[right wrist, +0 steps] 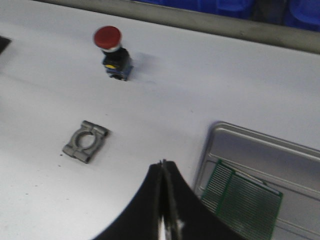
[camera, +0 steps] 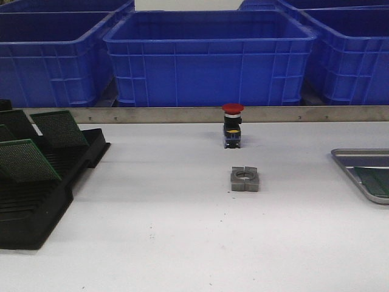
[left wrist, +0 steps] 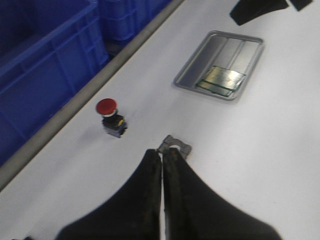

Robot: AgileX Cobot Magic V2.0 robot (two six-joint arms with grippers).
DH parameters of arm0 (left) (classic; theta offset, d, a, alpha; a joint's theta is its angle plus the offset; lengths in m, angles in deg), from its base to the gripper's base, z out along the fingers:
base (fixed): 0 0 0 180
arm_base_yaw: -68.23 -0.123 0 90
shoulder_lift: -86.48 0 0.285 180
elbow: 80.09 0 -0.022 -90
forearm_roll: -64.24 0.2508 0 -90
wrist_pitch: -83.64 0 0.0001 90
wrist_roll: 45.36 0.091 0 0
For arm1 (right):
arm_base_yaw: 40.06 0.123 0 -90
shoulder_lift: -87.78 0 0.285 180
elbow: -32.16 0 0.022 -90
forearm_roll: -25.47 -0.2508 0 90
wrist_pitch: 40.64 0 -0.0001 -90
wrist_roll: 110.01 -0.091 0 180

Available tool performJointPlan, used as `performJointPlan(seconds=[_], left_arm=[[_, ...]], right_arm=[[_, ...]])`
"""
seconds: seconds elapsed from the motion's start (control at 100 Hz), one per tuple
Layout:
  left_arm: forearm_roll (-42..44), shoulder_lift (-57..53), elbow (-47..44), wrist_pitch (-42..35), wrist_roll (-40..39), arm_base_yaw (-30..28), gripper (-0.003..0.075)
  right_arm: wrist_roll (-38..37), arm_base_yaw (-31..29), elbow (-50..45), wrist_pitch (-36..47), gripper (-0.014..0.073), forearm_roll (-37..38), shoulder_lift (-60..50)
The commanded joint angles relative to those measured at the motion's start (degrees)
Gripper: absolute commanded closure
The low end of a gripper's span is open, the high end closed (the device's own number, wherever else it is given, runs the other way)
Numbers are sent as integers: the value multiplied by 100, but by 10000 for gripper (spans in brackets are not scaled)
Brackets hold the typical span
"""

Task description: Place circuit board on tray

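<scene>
Right wrist view: circuit board (right wrist: pixel 243 200) flat in tray (right wrist: pixel 280 150), long axis along the tray's length; both claws, right gripper (right wrist: pixel 163 167) and left gripper (left wrist: pixel 162 154), clenched empty.

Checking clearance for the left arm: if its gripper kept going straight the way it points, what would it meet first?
Probably the grey metal clamp block, just beyond the shut left gripper; depth is unclear.

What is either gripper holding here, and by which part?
Nothing. The left gripper and right gripper are both shut and empty. One circuit board already lies in the tray.
</scene>
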Motion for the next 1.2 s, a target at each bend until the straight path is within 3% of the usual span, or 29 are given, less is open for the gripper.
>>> performJointPlan(seconds=[0.0, 0.17, 0.31, 0.5, 0.84, 1.19], left_arm=[[-387, -438, -118, -611, -64, -105, 737], [-831, -1237, -831, -2178, -64, -137, 737], [-1082, -1931, -1424, -3012, -64, -137, 737], [-1133, -2953, -2190, -3283, -64, -137, 737], [-1366, -4745, -3412, -3843, -64, -137, 737], [-1375, -5184, -3704, -3843, -64, -137, 737]], right_arm=[[109, 368, 123, 306, 654, -137, -383], [103, 1072, -333, 1036, 654, -367, -954], [135, 1528, -1032, 1992, 654, -372, -1645], [135, 1660, -1868, 2736, 654, -372, -2948], [135, 1660, -2939, 2763, 654, -372, -5095], [135, 1660, -3064, 2652, 654, -372, -5504]])
